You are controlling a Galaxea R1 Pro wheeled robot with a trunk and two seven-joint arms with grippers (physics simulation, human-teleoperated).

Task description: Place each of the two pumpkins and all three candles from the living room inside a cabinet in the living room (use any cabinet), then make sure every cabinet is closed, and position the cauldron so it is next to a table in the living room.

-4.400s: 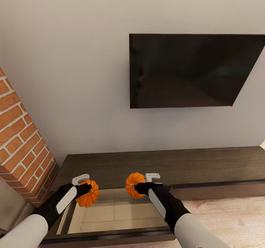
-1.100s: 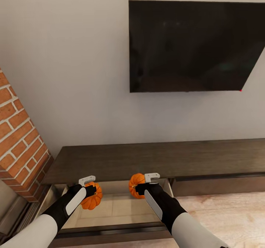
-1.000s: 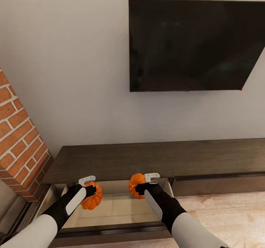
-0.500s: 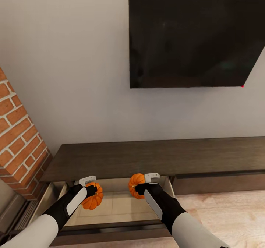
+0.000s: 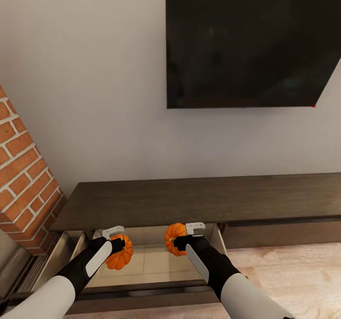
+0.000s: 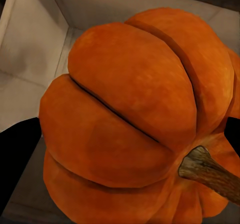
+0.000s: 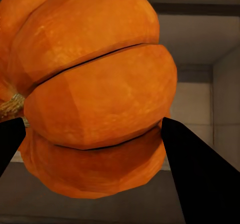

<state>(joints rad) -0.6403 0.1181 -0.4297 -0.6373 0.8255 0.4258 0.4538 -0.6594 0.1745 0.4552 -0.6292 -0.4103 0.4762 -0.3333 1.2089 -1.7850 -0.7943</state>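
My left gripper [image 5: 118, 249] is shut on an orange ribbed pumpkin [image 5: 119, 259], held inside the open beige-lined drawer [image 5: 156, 262] of the dark-brown cabinet [image 5: 199, 200]. The same pumpkin [image 6: 135, 119] looms large in the left wrist view, its stem at one side, with the drawer's pale floor behind it. My right gripper [image 5: 176, 241] is shut on the second pumpkin [image 5: 173, 236], held over the drawer's back part. In the right wrist view that pumpkin [image 7: 95, 89] sits between the black fingers [image 7: 195, 174]. The candles and the cauldron are out of view.
A black TV screen [image 5: 251, 44] hangs on the grey wall above the cabinet. A red brick column [image 5: 26, 167] stands at the left beside the cabinet's end. Pale wood floor [image 5: 298, 271] lies at the right. The drawer's dark front [image 5: 142, 297] is close to me.
The view has tilted and shifted, so the TV rose in the picture and the cabinet slid slightly. Both grippers have sunk a little into the drawer, still holding their pumpkins.
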